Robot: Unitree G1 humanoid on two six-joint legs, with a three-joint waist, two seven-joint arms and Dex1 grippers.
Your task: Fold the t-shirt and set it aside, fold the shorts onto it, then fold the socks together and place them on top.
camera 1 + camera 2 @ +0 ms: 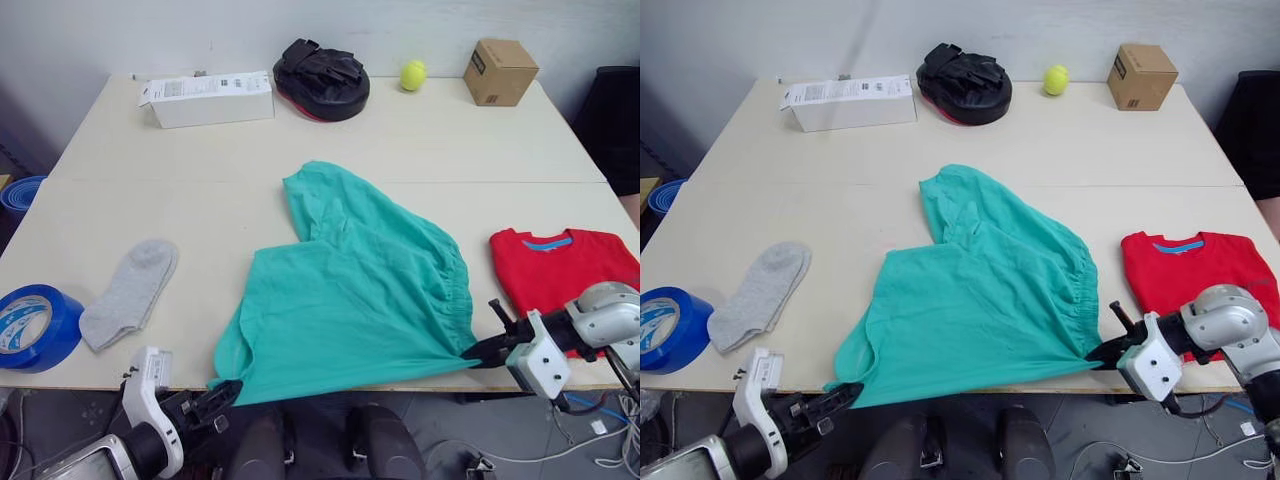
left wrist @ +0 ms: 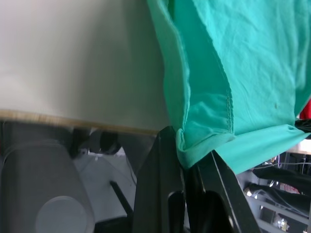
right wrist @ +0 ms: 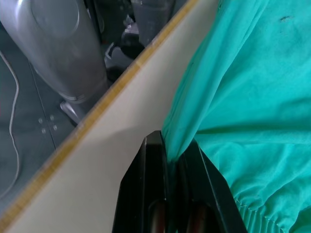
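Observation:
The teal-green shorts (image 1: 350, 300) lie spread over the table's front middle, one leg reaching back. My left gripper (image 1: 222, 392) is shut on their front left corner at the table edge; the left wrist view shows the hem (image 2: 204, 141) pinched between the black fingers. My right gripper (image 1: 480, 350) is shut on the front right corner near the gathered waistband, with fabric (image 3: 184, 141) clamped between its fingers. The red t-shirt (image 1: 560, 270) lies folded at the right edge. The grey socks (image 1: 130, 293) lie at the left.
A blue tape roll (image 1: 30, 325) sits at the front left corner. At the back stand a white box (image 1: 210, 98), a black padded mitt (image 1: 322, 78), a yellow-green ball (image 1: 413, 74) and a cardboard box (image 1: 499, 71). The table (image 1: 200, 200) is bare between.

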